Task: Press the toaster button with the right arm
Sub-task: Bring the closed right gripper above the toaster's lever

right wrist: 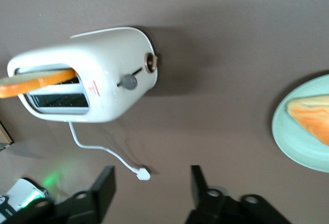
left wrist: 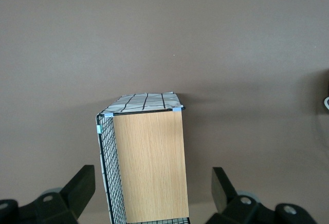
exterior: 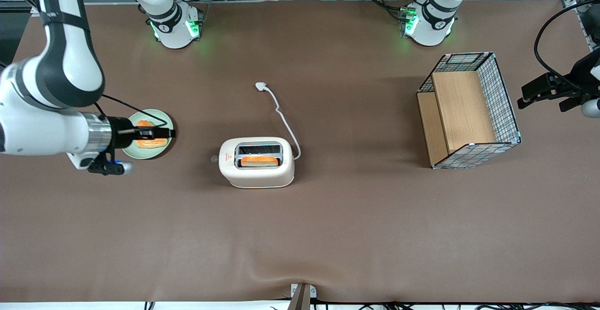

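The white toaster (exterior: 257,162) (right wrist: 97,80) stands mid-table with an orange slice of toast (exterior: 258,161) in the slot nearer the front camera. Its button (exterior: 214,158) (right wrist: 128,82), a small grey round knob, juts from the narrow end face turned toward the working arm. The right arm (exterior: 47,127) reaches in high at that end of the table. My gripper (exterior: 168,133) (right wrist: 152,175) hovers over a green plate, open with nothing between its fingers. It points at the toaster, a clear gap short of the button.
The green plate (exterior: 136,152) (right wrist: 293,136) under the gripper holds another toast slice (exterior: 152,142) (right wrist: 313,118). The toaster's white cord ends in a plug (exterior: 260,86) (right wrist: 143,173) farther from the front camera. A wire basket (exterior: 504,99) (left wrist: 149,157) with wooden panels sits toward the parked arm's end.
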Action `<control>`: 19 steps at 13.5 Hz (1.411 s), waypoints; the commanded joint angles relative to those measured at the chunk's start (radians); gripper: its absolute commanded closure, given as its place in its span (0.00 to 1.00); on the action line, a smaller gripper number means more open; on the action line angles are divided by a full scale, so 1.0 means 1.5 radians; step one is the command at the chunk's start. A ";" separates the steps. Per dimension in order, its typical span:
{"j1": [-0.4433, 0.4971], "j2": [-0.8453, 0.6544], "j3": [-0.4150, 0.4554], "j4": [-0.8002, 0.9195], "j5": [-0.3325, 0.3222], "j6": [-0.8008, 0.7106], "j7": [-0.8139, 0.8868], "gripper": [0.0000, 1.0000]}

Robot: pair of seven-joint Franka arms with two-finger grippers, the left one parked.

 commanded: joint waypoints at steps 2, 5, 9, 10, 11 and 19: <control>0.022 0.034 -0.003 0.007 0.030 0.043 -0.014 1.00; 0.024 0.062 -0.003 0.004 0.061 0.055 -0.058 1.00; 0.015 0.091 -0.003 0.003 0.126 0.056 -0.105 1.00; 0.016 0.097 -0.003 0.003 0.132 0.056 -0.111 1.00; 0.016 0.101 -0.003 0.003 0.135 0.057 -0.117 1.00; 0.020 0.121 -0.003 -0.020 0.177 0.119 -0.246 1.00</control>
